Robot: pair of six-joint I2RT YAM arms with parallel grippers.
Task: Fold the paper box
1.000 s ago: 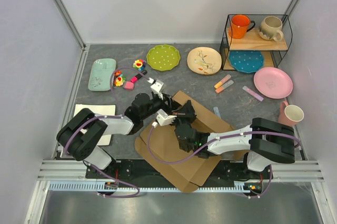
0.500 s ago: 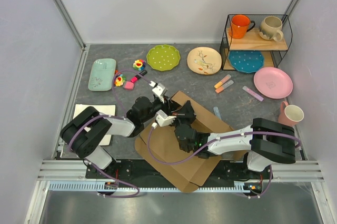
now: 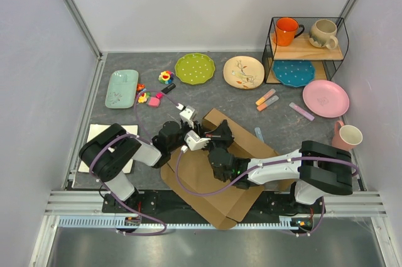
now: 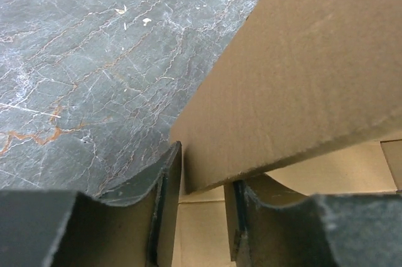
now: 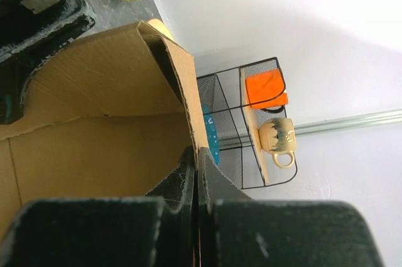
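Note:
The paper box [image 3: 207, 185] is brown corrugated cardboard lying partly folded at the table's near middle, with a wall raised at its far side. My left gripper [image 3: 190, 131] reaches in from the left. In the left wrist view its fingers [image 4: 164, 179] stand on either side of a raised flap's [image 4: 301, 78] corner, and my left gripper [image 4: 202, 185] is part open around that flap. My right gripper [image 3: 221, 134] is at the raised far wall. In the right wrist view the right gripper [image 5: 196, 160] is shut on the wall's edge [image 5: 188, 97].
Behind the box lie a green plate [image 3: 195, 68], a cream plate [image 3: 244, 71], a pale green tray [image 3: 122, 88], small toys [image 3: 154, 94] and markers [image 3: 266, 98]. A wire rack [image 3: 306, 47] with mugs stands back right, near a pink plate [image 3: 325, 98] and a mug [image 3: 347, 135]. A white tray [image 3: 112, 147] lies left.
My left gripper has drawn in toward the box's left flap and its jaws have narrowed around it. The right arm and its grip have not moved.

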